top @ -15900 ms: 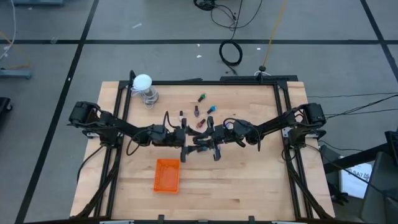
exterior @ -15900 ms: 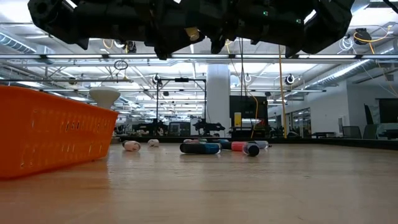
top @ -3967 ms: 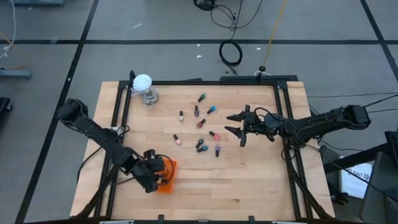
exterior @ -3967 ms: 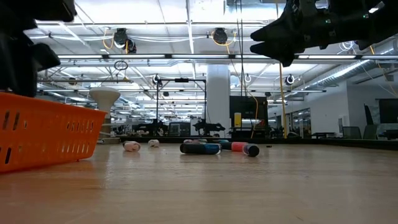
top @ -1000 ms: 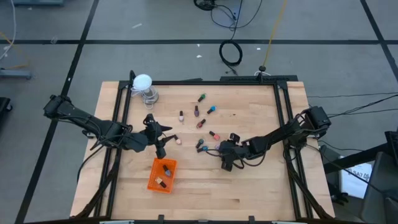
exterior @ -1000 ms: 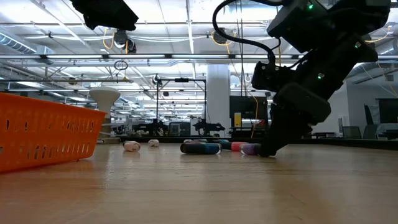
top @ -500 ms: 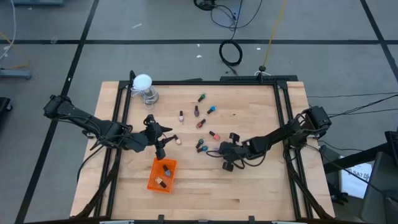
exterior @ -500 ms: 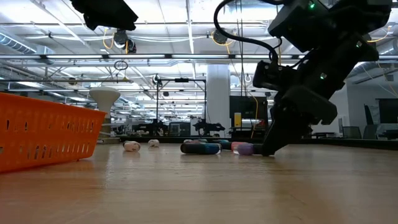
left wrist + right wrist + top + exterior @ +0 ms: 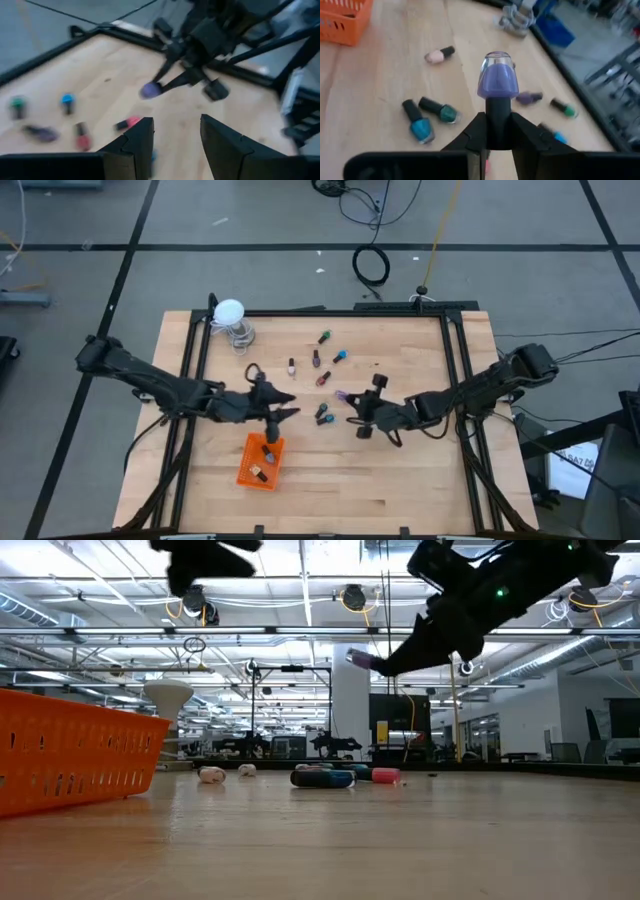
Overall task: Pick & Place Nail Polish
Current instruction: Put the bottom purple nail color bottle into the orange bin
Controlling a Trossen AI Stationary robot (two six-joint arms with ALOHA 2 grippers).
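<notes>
Above the middle of the bench (image 9: 400,480), your right hand (image 9: 346,397) is clamped on the dark cap of a purple nail polish bottle (image 9: 494,81), which it holds clear of the wood with the glass end pointing away from the wrist. To do this carry well, you should keep the grip firm on the cap, stay high enough to pass over the loose bottles (image 9: 322,414) lying beneath, and travel toward the orange tray (image 9: 259,463) near the bench's front. The bottle is probably slippery and top-heavy in this hold, so a smooth sweep is safer than a jerk. Your left hand (image 9: 284,405) hovers high over the bench beyond the tray's far edge with its fingers (image 9: 134,145) apart and nothing between them; it sits on the likely path, so move it aside or plan a handover there. The tray already holds what look like two bottles (image 9: 266,455), lying loose inside. Roughly eight more bottles lie scattered on the bench behind both hands.
</notes>
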